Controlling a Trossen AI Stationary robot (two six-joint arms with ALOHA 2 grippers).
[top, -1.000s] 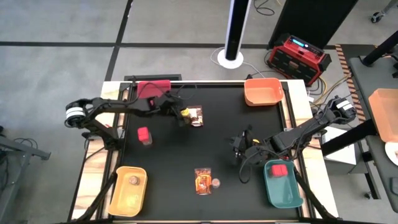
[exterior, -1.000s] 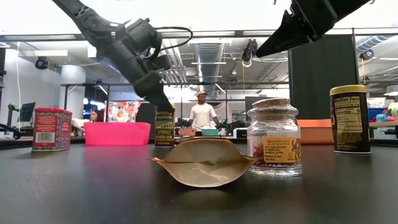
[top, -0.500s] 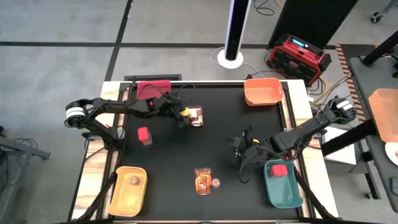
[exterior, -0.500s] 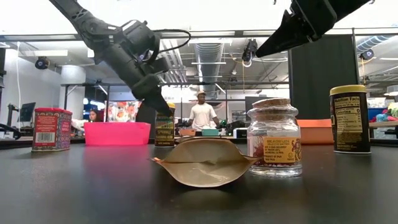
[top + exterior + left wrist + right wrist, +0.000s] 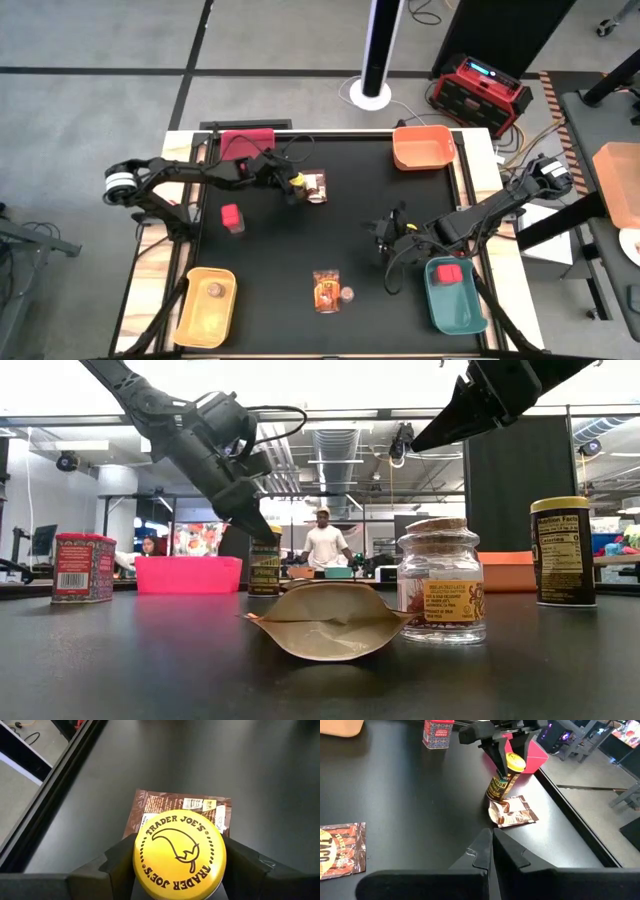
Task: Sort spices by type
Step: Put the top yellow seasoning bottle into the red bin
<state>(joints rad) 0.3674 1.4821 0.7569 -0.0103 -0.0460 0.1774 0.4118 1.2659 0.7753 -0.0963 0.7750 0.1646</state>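
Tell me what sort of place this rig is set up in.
Most likely a robotics lab or open workshop. The low view shows exposed ceiling ducts and a person standing at benches behind the black table; the high view shows a red equipment case with cables on bare grey floor.

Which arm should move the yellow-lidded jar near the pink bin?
Left. The left end effector already straddles the yellow-lidded jar, tilted beside the brown packet. The right end effector is shut, mid-table, near the teal bin.

Grey floor w/ black lines point(image 5: 100, 69), white pillar point(image 5: 385, 45), red box point(image 5: 480, 88) behind table.
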